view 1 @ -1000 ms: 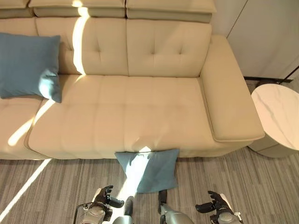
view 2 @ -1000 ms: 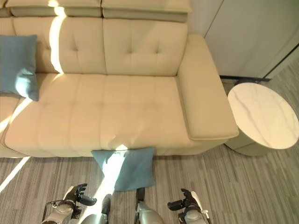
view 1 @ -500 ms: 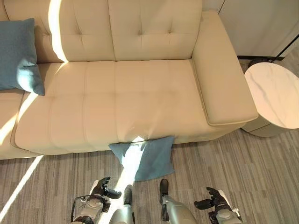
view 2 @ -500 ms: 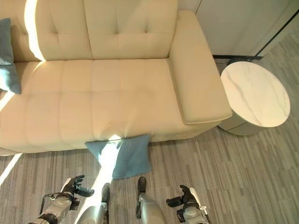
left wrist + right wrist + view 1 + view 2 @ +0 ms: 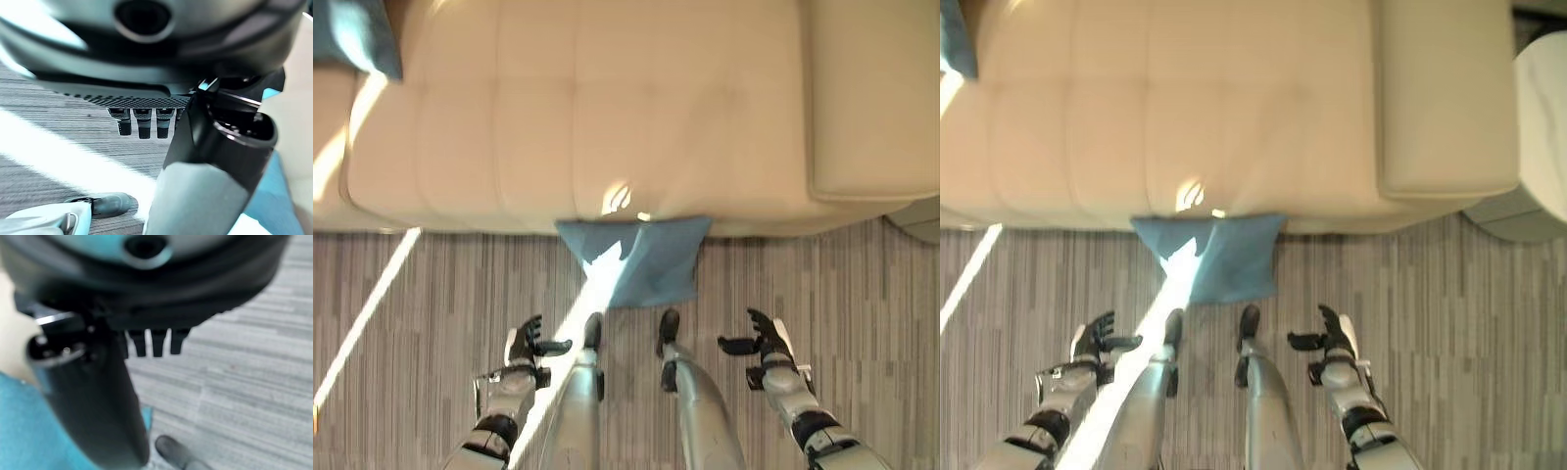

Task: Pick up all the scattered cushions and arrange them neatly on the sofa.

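- A square blue fabric cushion (image 5: 638, 258) is lying on the grey striped floor (image 5: 431, 294) at centre frame, touching the cream leather sofa (image 5: 607, 108) front.
- Left hand (image 5: 522, 347) and right hand (image 5: 766, 340) are hovering low in the frame, fingers relaxed, grasping nothing.
- Another blue cushion (image 5: 357, 34) is sitting on the sofa, upper left.

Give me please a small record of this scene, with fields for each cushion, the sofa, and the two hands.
floor cushion: blue cushion on the striped floor, leaning against the sofa front, a sunlight stripe across it
second cushion: blue cushion corner on the sofa seat, at the far left
sofa: cream sofa, seat mostly bare
left hand: left hand open, holding nothing, above the floor
right hand: right hand open, holding nothing, above the floor
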Available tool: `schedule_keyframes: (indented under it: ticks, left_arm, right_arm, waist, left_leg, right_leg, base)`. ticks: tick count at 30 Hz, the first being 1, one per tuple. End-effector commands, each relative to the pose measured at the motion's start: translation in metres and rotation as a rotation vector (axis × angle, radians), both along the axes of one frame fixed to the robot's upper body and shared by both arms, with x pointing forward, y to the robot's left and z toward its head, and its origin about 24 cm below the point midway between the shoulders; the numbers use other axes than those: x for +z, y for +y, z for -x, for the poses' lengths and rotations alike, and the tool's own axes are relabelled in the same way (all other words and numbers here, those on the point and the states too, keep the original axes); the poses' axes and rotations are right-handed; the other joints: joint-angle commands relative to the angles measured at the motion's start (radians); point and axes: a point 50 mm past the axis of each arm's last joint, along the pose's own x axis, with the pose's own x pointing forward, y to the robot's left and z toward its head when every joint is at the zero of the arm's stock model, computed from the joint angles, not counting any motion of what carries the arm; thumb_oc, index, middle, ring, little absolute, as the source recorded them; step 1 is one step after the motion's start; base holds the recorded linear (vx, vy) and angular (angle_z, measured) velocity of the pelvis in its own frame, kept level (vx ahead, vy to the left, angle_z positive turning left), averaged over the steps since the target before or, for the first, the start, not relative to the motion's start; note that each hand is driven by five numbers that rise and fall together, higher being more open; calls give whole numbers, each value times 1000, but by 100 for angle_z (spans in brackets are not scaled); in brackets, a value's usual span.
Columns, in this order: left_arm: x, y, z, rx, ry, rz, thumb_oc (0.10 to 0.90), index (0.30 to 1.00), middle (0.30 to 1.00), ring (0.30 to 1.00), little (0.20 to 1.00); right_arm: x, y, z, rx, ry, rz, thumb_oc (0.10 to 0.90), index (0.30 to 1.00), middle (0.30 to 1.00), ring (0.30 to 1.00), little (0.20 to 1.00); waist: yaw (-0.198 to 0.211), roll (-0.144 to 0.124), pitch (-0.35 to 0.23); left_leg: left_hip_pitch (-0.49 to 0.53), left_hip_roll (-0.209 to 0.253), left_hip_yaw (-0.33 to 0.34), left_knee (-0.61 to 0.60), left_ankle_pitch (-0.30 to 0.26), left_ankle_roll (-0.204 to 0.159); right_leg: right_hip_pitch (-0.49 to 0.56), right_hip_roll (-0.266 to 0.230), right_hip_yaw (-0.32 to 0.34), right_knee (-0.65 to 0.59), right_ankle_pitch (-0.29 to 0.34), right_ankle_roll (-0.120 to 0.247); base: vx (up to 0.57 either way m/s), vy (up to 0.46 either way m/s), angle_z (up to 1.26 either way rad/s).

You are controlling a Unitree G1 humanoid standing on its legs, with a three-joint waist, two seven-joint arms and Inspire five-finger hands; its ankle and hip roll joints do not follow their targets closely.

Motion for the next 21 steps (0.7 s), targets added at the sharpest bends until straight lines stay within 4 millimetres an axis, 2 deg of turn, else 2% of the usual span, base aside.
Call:
schedule_keyframes:
  ticks: [1, 3, 4, 5, 6, 7, 8, 9, 11, 12, 14, 15, 17, 21]
  left_arm:
    - [54, 9, -43, 104, -290, -13, 800, 900, 900, 900, 900]
    - [79, 8, -61, 76, -374, -46, 800, 900, 900, 900, 900]
    - [79, 8, -61, 76, -374, -46, 800, 900, 900, 900, 900]
    - [102, 5, -76, 56, -459, -61, 800, 900, 900, 900, 900]
    - [113, 4, -82, 47, -497, -71, 800, 900, 900, 900, 900]
    - [132, 1, -92, 33, -561, -83, 800, 900, 900, 900, 900]
    - [140, 0, -95, 29, -581, -89, 800, 900, 900, 900, 900]
    - [140, 0, -96, 29, -582, -89, 800, 900, 900, 900, 900]
    - [162, -2, -105, 9, -644, -116, 800, 900, 900, 900, 900]
    - [162, -2, -105, 10, -645, -117, 800, 900, 900, 900, 900]
    - [181, -4, -113, -9, -687, -152, 800, 900, 900, 900, 900]
    - [181, -3, -114, -8, -688, -152, 800, 900, 900, 900, 900]
    - [199, -6, -122, -24, -725, -176, 800, 900, 900, 900, 900]
    - [215, -15, -127, -59, -775, -178, 800, 900, 900, 900, 900]
  right_arm:
    - [72, -15, -43, -55, -345, 77, 800, 900, 900, 900, 900]
    - [105, -14, -61, -52, -465, 96, 800, 900, 900, 900, 900]
    - [105, -14, -61, -52, -465, 96, 800, 900, 900, 900, 900]
    - [131, -12, -73, -54, -559, 101, 800, 900, 900, 900, 900]
    - [144, -11, -78, -52, -604, 111, 800, 900, 900, 900, 900]
    - [167, -8, -87, -56, -682, 117, 800, 900, 900, 900, 900]
    - [175, -7, -90, -56, -707, 120, 800, 900, 900, 900, 900]
    - [175, -7, -90, -56, -708, 120, 800, 900, 900, 900, 900]
    - [199, -1, -98, -49, -785, 124, 800, 900, 900, 900, 900]
    - [199, -1, -98, -49, -786, 124, 800, 900, 900, 900, 900]
    - [215, 4, -103, -50, -830, 130, 800, 900, 900, 900, 900]
    - [215, 4, -103, -50, -831, 129, 800, 900, 900, 900, 900]
    - [228, 10, -108, -35, -862, 137, 800, 900, 900, 900, 900]
    - [236, 18, -112, -5, -873, 139, 800, 900, 900, 900, 900]
  waist:
    - [-18, -6, -68]
    - [-25, -1, -68]
    - [-25, -1, -69]
    - [-33, 5, -70]
    - [-35, 6, -71]
    - [-38, 8, -66]
    - [-40, 8, -66]
    - [-40, 7, -69]
    - [-44, 9, -60]
    - [-44, 9, -62]
    - [-47, 10, -57]
    - [-47, 10, -58]
    - [-53, 9, -55]
    - [-56, 7, -51]
  left_leg:
    - [-366, -11, 44, 237, -70, 1]
    - [-476, -10, 43, 305, -82, 2]
    - [-478, -10, 43, 306, -82, 2]
    - [-585, -13, 39, 389, -101, 6]
    - [-632, -14, 38, 427, -112, 10]
    - [-712, -24, 39, 507, -138, 18]
    - [-754, -28, 39, 548, -151, 21]
    - [-761, -28, 39, 554, -154, 21]
    - [-866, -38, 45, 663, -191, 31]
    - [-872, -38, 46, 668, -193, 31]
    - [-942, -42, 45, 735, -218, 42]
    - [-947, -42, 46, 739, -220, 42]
    - [-1002, -47, 45, 784, -238, 51]
    - [-1039, -52, 46, 809, -245, 55]
  right_leg:
    - [-307, -60, 47, 267, -174, 78]
    - [-415, -65, 62, 348, -196, 71]
    - [-417, -66, 62, 348, -196, 71]
    - [-524, -72, 84, 438, -220, 64]
    - [-572, -74, 93, 484, -235, 60]
    - [-649, -72, 107, 567, -267, 45]
    - [-687, -76, 114, 606, -283, 39]
    - [-695, -76, 115, 611, -286, 39]
    - [-790, -85, 141, 705, -326, 22]
    - [-796, -85, 142, 710, -328, 23]
    - [-863, -91, 156, 774, -349, 16]
    - [-868, -91, 157, 777, -350, 16]
    - [-921, -92, 173, 821, -364, 13]
    - [-960, -92, 185, 847, -366, 14]
  base:
    - [-334, 53, 10]
    - [-95, 39, 6]
    - [-30, 40, 14]
    - [-7, 39, 20]
    - [10, 65, 21]
    - [44, 42, 10]
    - [48, 31, 12]
    - [65, 19, 12]
    - [102, 35, 8]
    - [103, 32, 1]
    - [103, 25, 1]
    - [91, 21, 4]
    - [80, 26, 7]
    - [41, 13, 0]
